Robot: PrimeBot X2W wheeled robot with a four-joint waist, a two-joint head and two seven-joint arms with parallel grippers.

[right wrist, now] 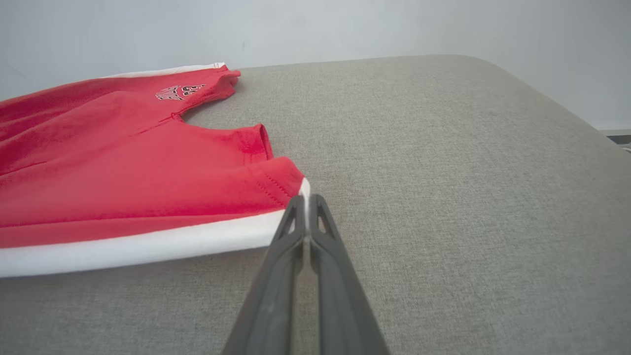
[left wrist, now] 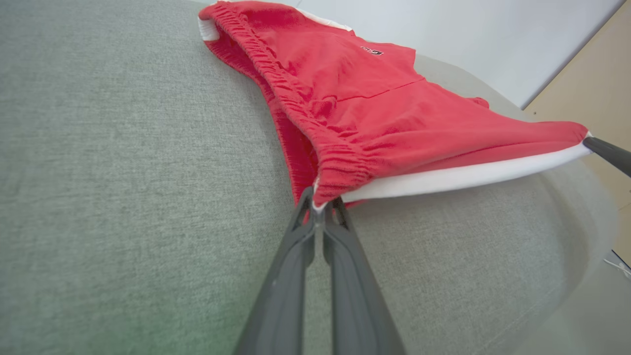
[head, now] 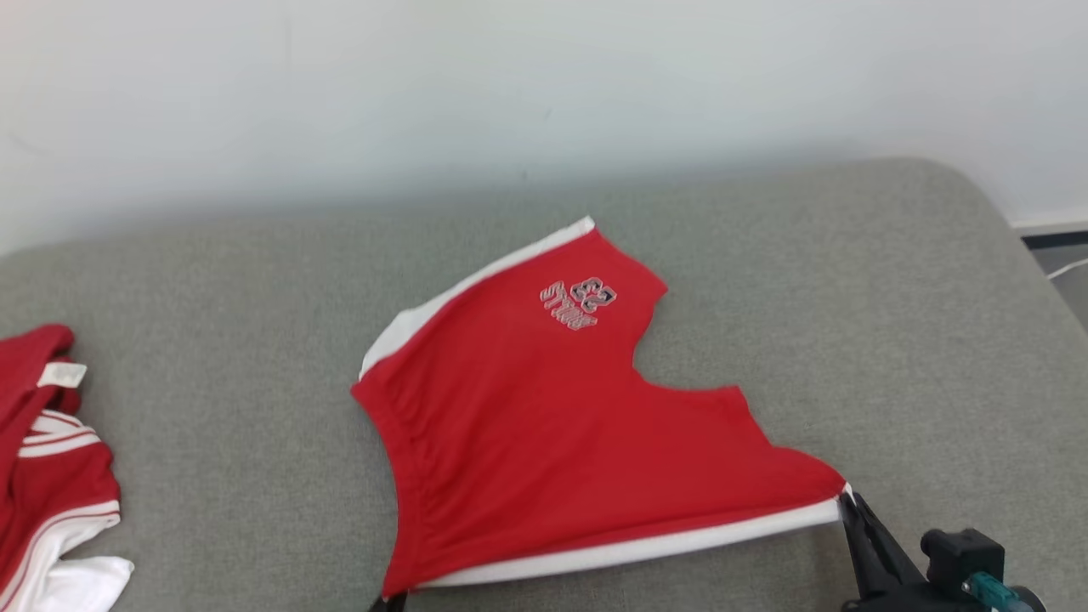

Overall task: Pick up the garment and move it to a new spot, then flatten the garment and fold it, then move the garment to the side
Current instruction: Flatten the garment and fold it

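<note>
The red shorts (head: pixel 544 442) were laid out mid-frame in the head view on the grey padded surface (head: pixel 212 280). White side stripes were seen along the upper-left and lower edges, and a gathered elastic waistband down the left. A "23" was made out in the printed mark (head: pixel 580 303) near the top; the word beside it was perhaps "STRONG", but was too small to be sure of.

The waistband corner was pinched tight in the left gripper (left wrist: pixel 323 204), low in the middle of the left wrist view. The white-striped leg corner was clamped in the right gripper (right wrist: pixel 305 202), and the near edge was drawn taut between the two.

At the left edge of the head view, well apart, a heap of red-and-white clothing (head: pixel 51 459) with a white tag (head: pixel 62 374) was noted. A pale wall (head: pixel 510 85) was seen across the top.
</note>
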